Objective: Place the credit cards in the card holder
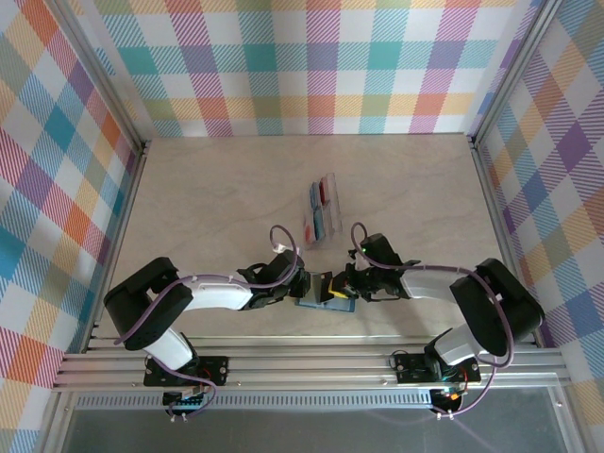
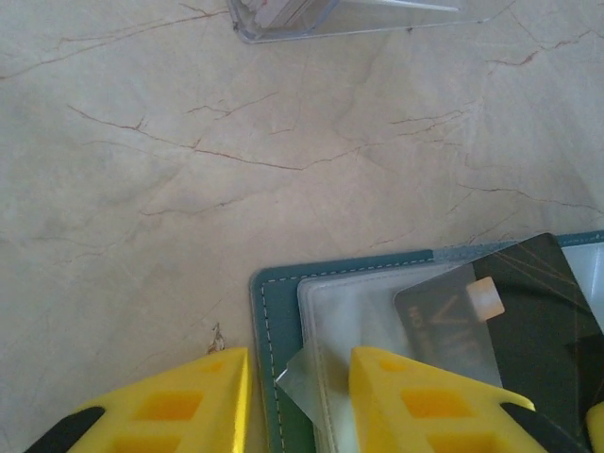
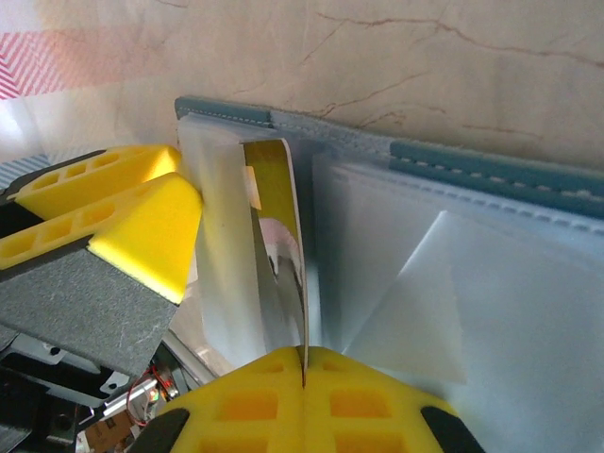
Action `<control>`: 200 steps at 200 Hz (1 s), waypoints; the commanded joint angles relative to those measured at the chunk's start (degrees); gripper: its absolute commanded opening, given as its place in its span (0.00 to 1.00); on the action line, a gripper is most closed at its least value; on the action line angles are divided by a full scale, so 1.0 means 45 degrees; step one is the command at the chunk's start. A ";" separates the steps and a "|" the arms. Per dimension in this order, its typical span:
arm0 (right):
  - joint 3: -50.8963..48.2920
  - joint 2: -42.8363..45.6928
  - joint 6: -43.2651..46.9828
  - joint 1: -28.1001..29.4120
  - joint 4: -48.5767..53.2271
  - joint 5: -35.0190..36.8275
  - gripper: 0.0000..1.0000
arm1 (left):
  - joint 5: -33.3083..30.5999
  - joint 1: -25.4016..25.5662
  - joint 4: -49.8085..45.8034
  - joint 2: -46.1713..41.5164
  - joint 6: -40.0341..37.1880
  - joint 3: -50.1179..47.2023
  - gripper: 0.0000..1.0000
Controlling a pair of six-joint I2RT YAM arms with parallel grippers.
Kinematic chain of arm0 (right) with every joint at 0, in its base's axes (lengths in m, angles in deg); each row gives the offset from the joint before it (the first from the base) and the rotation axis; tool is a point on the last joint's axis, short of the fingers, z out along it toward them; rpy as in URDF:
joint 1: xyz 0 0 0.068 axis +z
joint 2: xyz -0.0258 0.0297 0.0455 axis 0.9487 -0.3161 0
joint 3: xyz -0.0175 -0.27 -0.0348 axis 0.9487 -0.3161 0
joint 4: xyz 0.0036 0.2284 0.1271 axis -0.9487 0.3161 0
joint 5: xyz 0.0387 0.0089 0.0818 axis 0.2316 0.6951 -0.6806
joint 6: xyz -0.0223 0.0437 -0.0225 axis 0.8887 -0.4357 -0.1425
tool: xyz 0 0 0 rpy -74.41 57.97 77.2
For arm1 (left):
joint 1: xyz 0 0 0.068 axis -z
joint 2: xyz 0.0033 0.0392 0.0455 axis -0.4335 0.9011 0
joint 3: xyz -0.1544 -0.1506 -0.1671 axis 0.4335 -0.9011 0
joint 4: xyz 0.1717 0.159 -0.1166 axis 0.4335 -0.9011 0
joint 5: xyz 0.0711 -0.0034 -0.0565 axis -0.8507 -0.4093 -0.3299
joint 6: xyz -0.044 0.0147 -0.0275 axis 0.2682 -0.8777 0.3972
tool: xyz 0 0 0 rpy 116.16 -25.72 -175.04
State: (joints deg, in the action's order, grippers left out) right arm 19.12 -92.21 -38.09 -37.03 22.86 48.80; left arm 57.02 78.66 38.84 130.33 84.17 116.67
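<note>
Right hand pinches the yellow-black credit card over the open card holder; left hand, narrowly open, straddles its edge.

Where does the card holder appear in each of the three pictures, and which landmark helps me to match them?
Top view: the card holder lies a little below the centre of the picture.
Left wrist: it is at the lower right, with its teal edge turning a corner.
Right wrist: its teal edge runs across the upper right.
Shared landmark: the yellow-black card at the holder, dark face from the left wrist, yellow face from the right wrist.
</note>
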 commanded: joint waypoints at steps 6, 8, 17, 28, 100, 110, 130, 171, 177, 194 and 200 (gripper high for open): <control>-0.0083 -0.0390 -0.0124 0.0304 0.0427 0.1044 0.03 | 0.0164 0.0356 -0.1467 0.0427 0.0203 -0.0658 0.32; -0.0072 -0.0390 -0.0124 0.0334 0.0427 0.1077 0.03 | 0.0155 0.0367 -0.1466 0.0427 0.0210 -0.0658 0.32; -0.0019 -0.0428 -0.0122 0.0454 0.0420 0.1129 0.05 | 0.0139 0.0394 -0.1476 0.0444 0.0230 -0.0658 0.32; 0.0081 -0.0437 -0.0092 0.0597 0.0443 0.1244 0.06 | 0.0100 0.0434 -0.1428 0.0500 0.0284 -0.0677 0.32; 0.1324 -0.0492 0.0788 0.0741 0.1907 0.1817 0.00 | -0.0268 0.0670 -0.1161 0.0536 0.0871 -0.1038 0.28; 0.1596 -0.0582 0.1055 0.0741 0.2146 0.1783 0.00 | -0.0374 0.0675 -0.1257 0.0441 0.0937 -0.1049 0.28; 0.2243 -0.0983 0.1847 0.0655 0.2762 0.1886 0.00 | -0.0759 0.0670 -0.1638 0.0208 0.1131 -0.1002 0.28; 0.2962 -0.1381 0.3218 0.0480 0.3204 0.1439 0.02 | -0.1093 0.0651 -0.2142 -0.0317 0.1254 -0.0872 0.28; 0.2950 -0.1368 0.3300 0.0449 0.3255 0.1379 0.03 | -0.1110 0.0651 -0.2161 -0.0379 0.1269 -0.0891 0.28; 0.2931 -0.1337 0.3349 0.0448 0.3441 0.0929 0.08 | -0.1093 0.0651 -0.2196 -0.0471 0.1255 -0.0922 0.28; 0.2857 -0.1300 0.3259 0.0446 0.3406 0.0807 0.10 | -0.1084 0.0651 -0.2171 -0.0468 0.1246 -0.0948 0.28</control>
State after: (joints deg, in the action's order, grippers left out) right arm 31.71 -97.26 -26.16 -34.49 35.80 51.89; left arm 49.78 80.37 37.16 128.08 89.41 114.72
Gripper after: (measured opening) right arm 0.069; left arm 0.283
